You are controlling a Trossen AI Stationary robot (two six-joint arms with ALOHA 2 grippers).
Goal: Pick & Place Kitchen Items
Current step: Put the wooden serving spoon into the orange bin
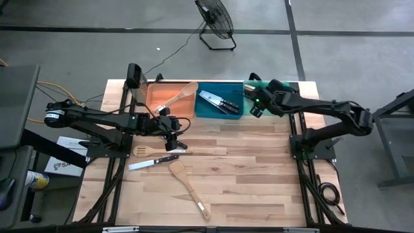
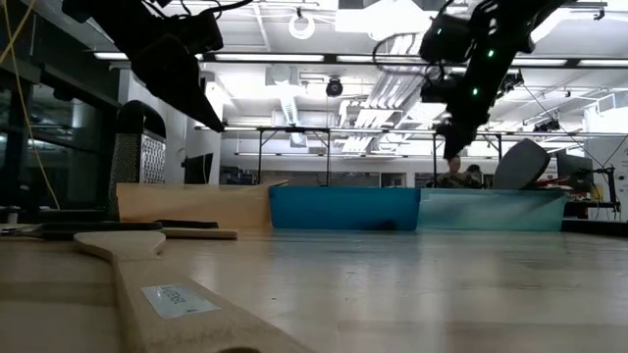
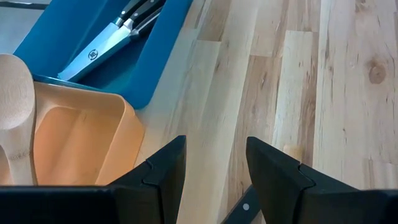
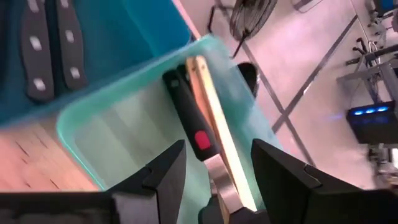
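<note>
My left gripper (image 1: 174,134) (image 3: 216,163) hangs open over the table just in front of the orange bin (image 1: 155,98), with nothing between its fingers. A wooden fork (image 1: 154,151), a black-handled knife (image 1: 152,162) and a wooden spoon (image 1: 190,188) lie flat on the table near it. My right gripper (image 1: 256,107) (image 4: 217,167) stands open above the green bin (image 4: 118,130). A black-handled utensil with a red patch (image 4: 198,135) and a pale wooden handle (image 4: 214,118) lie in that bin. The blue bin (image 1: 220,103) holds black-handled knives (image 3: 102,46).
The three bins stand side by side along the far edge. A wooden spatula (image 1: 183,94) leans on the orange bin's rim. A fan (image 1: 215,22) stands on the floor beyond the table. Most of the table's right half is bare wood (image 1: 259,168).
</note>
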